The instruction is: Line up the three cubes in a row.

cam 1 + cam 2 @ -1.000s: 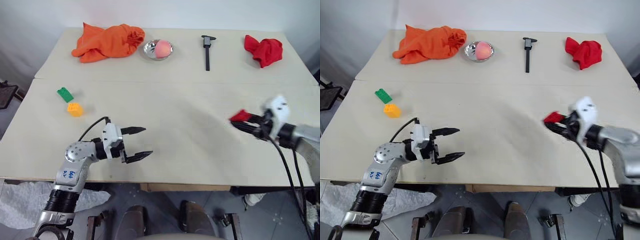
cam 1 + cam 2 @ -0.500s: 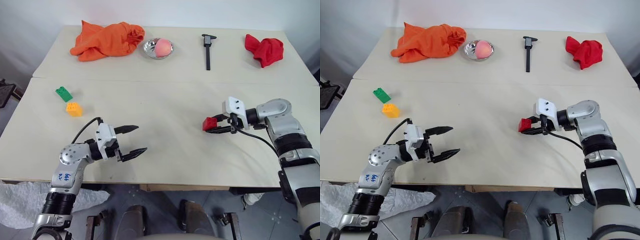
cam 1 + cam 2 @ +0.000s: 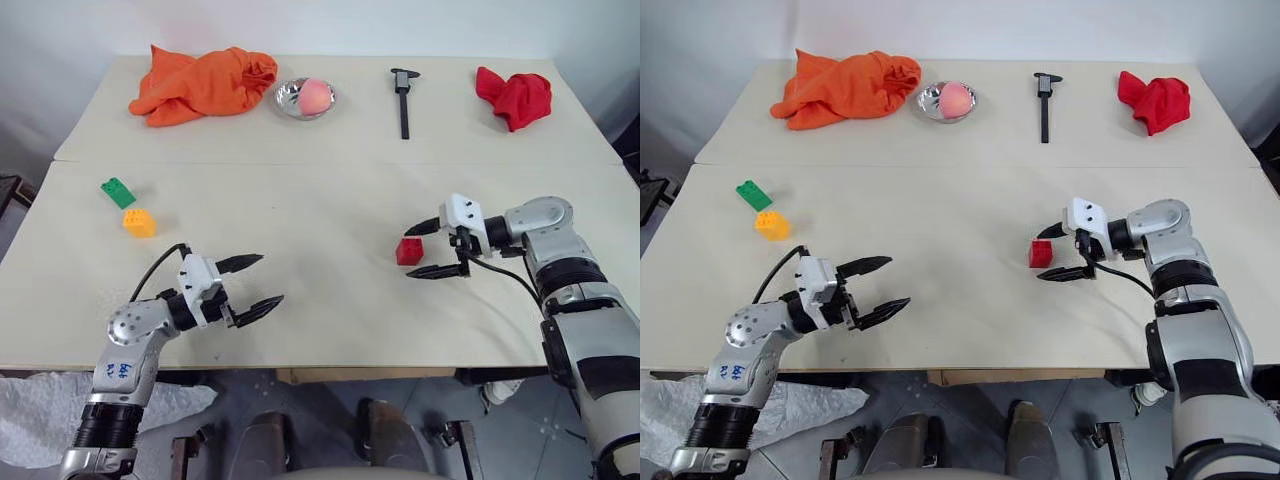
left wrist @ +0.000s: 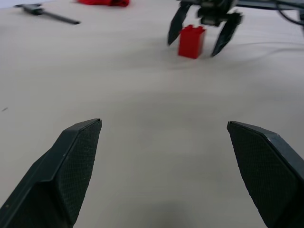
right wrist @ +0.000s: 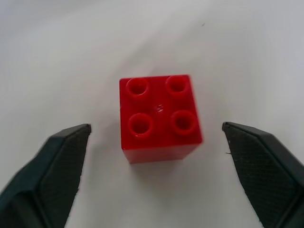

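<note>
Red cube (image 3: 408, 251) sits on tabletop (image 3: 320, 210) between wide-open right gripper (image 3: 433, 250); we risk knocking it. Green (image 3: 117, 192), yellow cube (image 3: 138, 222) close together; left gripper (image 3: 252, 283) wide, empty.

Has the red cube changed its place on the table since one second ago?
Yes. The red cube moved toward the robot's left, from below the red cloth to nearly below the caliper, and now rests between the right gripper's open jaws.
</note>
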`<act>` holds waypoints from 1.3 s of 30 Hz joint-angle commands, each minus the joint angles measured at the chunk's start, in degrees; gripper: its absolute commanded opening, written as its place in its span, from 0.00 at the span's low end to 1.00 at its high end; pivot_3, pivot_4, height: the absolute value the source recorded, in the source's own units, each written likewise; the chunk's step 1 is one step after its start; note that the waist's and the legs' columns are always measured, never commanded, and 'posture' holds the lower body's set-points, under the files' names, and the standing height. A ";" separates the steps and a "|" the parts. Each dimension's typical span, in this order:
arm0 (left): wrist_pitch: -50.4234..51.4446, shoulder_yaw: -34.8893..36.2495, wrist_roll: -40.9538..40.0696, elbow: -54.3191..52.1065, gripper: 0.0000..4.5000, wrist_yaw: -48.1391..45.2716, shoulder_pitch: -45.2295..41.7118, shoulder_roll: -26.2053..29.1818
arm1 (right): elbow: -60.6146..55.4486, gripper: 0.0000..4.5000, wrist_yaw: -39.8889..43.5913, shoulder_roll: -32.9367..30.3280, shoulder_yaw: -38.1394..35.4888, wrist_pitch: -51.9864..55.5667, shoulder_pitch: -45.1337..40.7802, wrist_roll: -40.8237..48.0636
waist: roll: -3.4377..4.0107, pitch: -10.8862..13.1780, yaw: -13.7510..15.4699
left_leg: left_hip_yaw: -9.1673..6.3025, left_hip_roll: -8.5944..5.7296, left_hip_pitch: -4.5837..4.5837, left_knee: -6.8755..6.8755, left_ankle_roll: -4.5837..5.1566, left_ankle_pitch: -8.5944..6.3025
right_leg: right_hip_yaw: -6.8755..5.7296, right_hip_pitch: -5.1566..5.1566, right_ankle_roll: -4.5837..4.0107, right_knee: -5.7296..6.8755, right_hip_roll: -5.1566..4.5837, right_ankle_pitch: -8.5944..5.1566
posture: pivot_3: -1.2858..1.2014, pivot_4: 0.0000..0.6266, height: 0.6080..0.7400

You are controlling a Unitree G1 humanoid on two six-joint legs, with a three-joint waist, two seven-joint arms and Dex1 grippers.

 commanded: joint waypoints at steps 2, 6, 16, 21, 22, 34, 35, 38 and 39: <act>-1.42 11.75 -3.94 -4.75 1.00 8.62 7.19 -2.57 | -21.41 0.99 4.56 -4.05 -4.63 10.73 9.16 15.74 | 0.00 0.00 0.20 | -0.06 0.04 0.00 0.02 -0.04 -0.04 | -0.02 0.00 -0.02 0.00 0.00 -0.01 | 0.52 0.24 1.00; -2.66 19.84 -4.90 -5.84 1.00 15.58 13.58 -5.90 | -38.47 0.99 1.74 -3.46 -8.58 16.71 18.50 22.24 | -0.01 0.01 0.35 | -0.03 0.04 -0.01 0.26 0.02 -0.18 | -0.04 0.04 -0.02 0.05 -0.02 -0.01 | 0.52 0.24 1.00; -5.33 35.65 -7.20 -5.76 1.00 32.94 21.83 -15.09 | -60.81 0.99 -14.53 5.65 -10.14 22.76 32.77 26.32 | -0.19 -0.03 1.29 | 0.05 0.09 0.07 0.44 0.04 -0.40 | 0.00 0.06 -0.07 0.20 -0.06 0.00 | 0.52 0.24 1.00; -0.93 33.75 -9.40 -10.21 1.00 36.57 19.33 -14.35 | -62.79 0.99 -18.33 8.01 -9.93 21.66 35.38 24.93 | -0.40 -0.15 1.95 | 0.04 0.08 0.03 0.45 0.10 -0.48 | 0.00 0.04 -0.12 0.18 -0.07 -0.01 | 0.52 0.24 1.00; 2.23 32.69 -10.03 -11.70 1.00 38.37 16.87 -12.92 | -63.01 0.99 -18.72 7.93 -9.91 21.96 35.67 24.86 | -0.40 -0.14 1.97 | 0.05 0.06 0.03 0.45 0.12 -0.49 | 0.01 0.04 -0.13 0.18 -0.08 0.00 | 0.52 0.24 1.00; 33.44 25.46 -3.25 5.26 1.00 64.74 -26.06 -0.60 | -63.26 0.99 -18.81 7.93 -7.68 23.58 35.63 24.36 | -0.53 -0.15 1.57 | 0.17 0.03 0.09 0.42 0.08 -0.46 | 0.01 -0.05 -0.15 0.36 0.01 -0.01 | 0.52 0.24 1.00; 35.67 26.23 -3.40 8.54 1.00 67.76 -30.03 -1.21 | -63.26 0.99 -18.81 8.05 -7.52 23.58 35.57 24.25 | -0.60 -0.11 1.69 | 0.15 0.05 0.04 0.42 0.07 -0.46 | -0.05 -0.11 -0.15 0.34 0.02 -0.01 | 0.52 0.24 1.00; 37.33 25.64 -0.85 18.66 1.00 72.78 -39.16 -1.13 | -63.15 0.99 -18.89 8.37 -7.16 23.64 35.33 24.09 | -0.70 -0.12 1.70 | 0.15 0.04 0.00 0.44 0.07 -0.46 | -0.11 -0.10 -0.15 0.32 0.02 -0.01 | 0.52 0.24 1.00; 36.97 25.33 0.07 21.57 1.00 73.88 -41.32 -1.09 | -63.14 0.99 -18.93 8.44 -7.03 23.64 35.29 24.03 | -0.70 -0.12 1.60 | 0.16 0.03 0.01 0.44 0.07 -0.46 | -0.11 -0.10 -0.14 0.31 0.02 0.00 | 0.52 0.24 1.00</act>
